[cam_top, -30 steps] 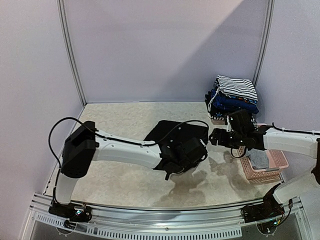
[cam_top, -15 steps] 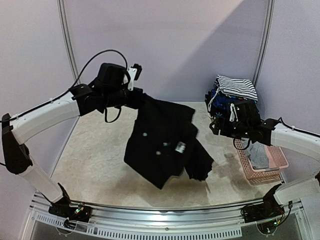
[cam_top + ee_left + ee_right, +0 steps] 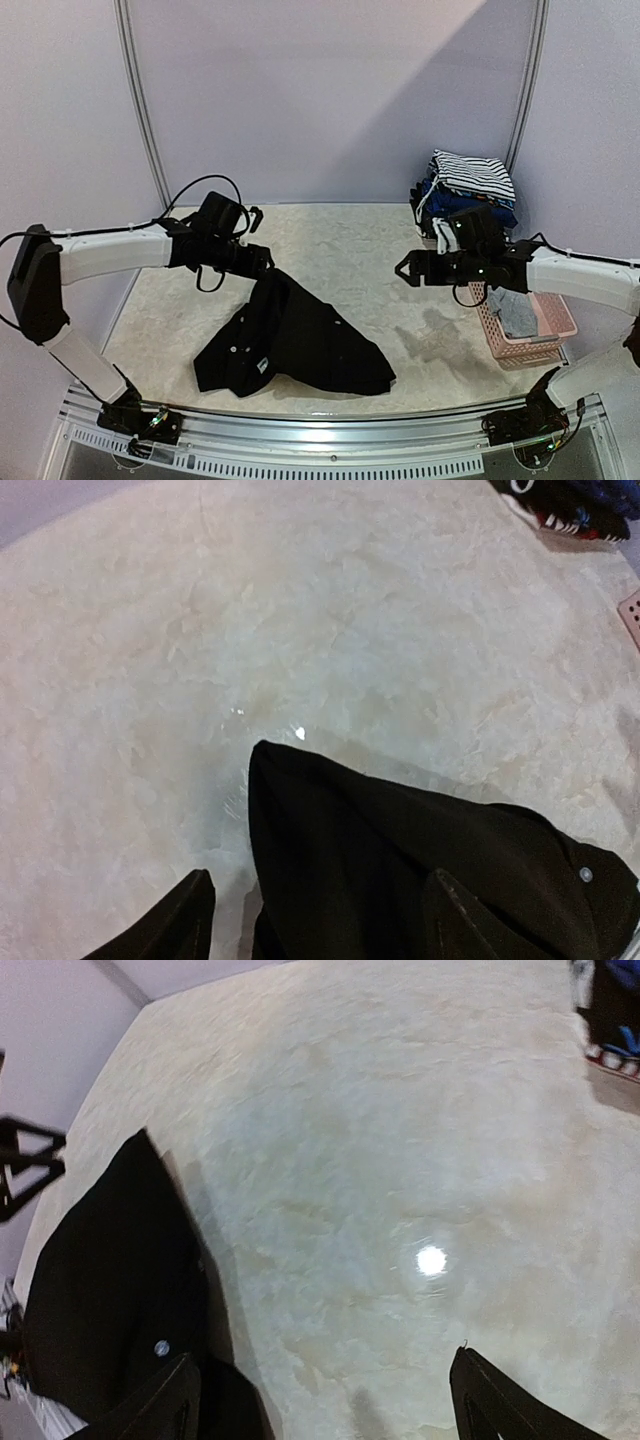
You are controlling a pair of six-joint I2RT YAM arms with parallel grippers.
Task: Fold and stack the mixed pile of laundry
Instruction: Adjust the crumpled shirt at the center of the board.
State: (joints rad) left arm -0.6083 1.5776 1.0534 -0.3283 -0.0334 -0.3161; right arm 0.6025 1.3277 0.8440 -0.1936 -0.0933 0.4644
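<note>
Black garment (image 3: pixel 290 340), flat on table (image 3: pixel 340 240), at left gripper (image 3: pixel 264 266).
Item lies crumpled at table front-centre, its top corner just under the left gripper's spread fingers (image 3: pixel 196 916), the body fanning toward 5 o'clock. Right gripper (image 3: pixel 405 270), jaws wide and holding nothing, stands well apart at 2 o'clock. Half a second ago the garment hung in the air from the raised left gripper; it now rests on the table with that arm lowered. White tag (image 3: pixel 262 366) near the hem: too small to read. Striped garment (image 3: pixel 472 175) tops the folded stack at 1 o'clock.
</note>
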